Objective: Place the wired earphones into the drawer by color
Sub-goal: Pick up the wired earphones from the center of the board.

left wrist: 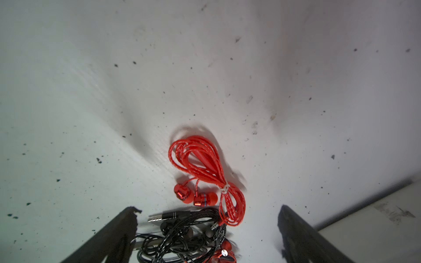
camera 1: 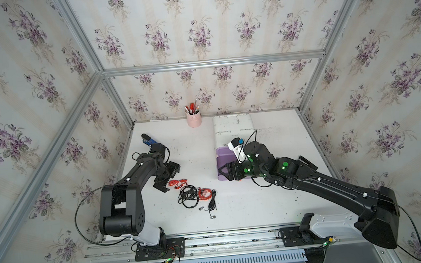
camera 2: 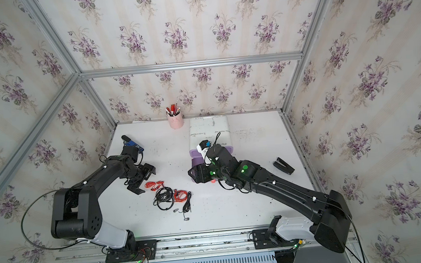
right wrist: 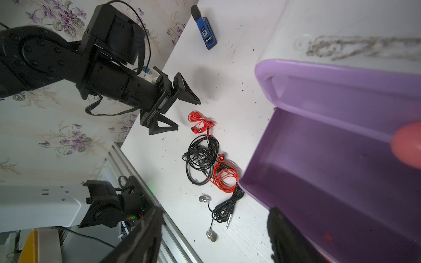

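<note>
1. your left gripper (camera 1: 168, 176) stands wide open and holds nothing. it is just beside the small red earphones (camera 1: 179, 184) on the table (camera 1: 249, 211).
2. the other wired earphones lie close by in one group: a black tangle (right wrist: 201, 154), a second red coil (right wrist: 225, 177) touching it, and a black bundle with silver buds (right wrist: 227, 207).
3. your right gripper (camera 1: 226, 172) is over the front of the pulled-out purple drawer (right wrist: 341, 148). its jaws are apart and grip nothing.
4. the white drawer unit (camera 1: 232, 127) stands at the back, near the pink pen cup (camera 1: 193, 120).
</note>
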Available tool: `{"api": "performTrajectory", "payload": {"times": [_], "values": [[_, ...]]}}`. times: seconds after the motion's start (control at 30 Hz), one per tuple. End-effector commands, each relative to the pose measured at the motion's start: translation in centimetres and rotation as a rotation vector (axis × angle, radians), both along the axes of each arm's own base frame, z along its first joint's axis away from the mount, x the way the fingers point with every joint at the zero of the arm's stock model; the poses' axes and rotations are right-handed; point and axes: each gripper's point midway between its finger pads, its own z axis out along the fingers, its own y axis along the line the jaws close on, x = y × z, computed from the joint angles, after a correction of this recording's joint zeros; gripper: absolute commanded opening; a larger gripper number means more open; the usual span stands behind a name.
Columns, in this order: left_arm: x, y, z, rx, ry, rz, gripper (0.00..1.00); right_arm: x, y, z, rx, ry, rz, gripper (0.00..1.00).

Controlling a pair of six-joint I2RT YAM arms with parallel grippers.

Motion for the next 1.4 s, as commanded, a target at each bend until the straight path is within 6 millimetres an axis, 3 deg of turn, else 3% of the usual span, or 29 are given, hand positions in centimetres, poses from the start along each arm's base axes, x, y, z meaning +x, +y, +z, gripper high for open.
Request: {"api": "performTrajectory", "payload": {"times": [0.0,0.13,0.33,0.63,0.97,1.17,1.37], "values": [[-0.4,0.5,-0.3,0.025,0.039,0.031,0.98,0.2,0.3,0.3,0.023,-0.012,-0.002,0.75],[0.1,0.5,-1.0,0.031,0.049,0.019,0.95,0.3,0.1,-0.1,0.018,-0.013,-0.011,0.75],[0.3,0.4,-2.7,0.024,0.085,0.004,0.82,0.3,-0.3,-0.4,0.01,-0.019,-0.024,0.75],[0.4,0.8,-3.8,0.051,0.102,-0.022,0.47,0.2,-1.2,-0.1,0.018,-0.039,-0.05,0.74],[1.4,1.0,-3.9,0.056,0.074,-0.046,0.22,0.1,-1.5,-0.2,0.023,-0.04,-0.057,0.73],[3.3,0.1,-3.6,0.012,-0.004,-0.099,0.07,0.1,-1.9,-0.1,0.012,-0.048,-0.071,0.73],[4.9,-0.3,-1.3,-0.008,-0.092,-0.141,0.0,0.2,-2.0,0.4,0.023,-0.053,-0.079,0.73]]}}
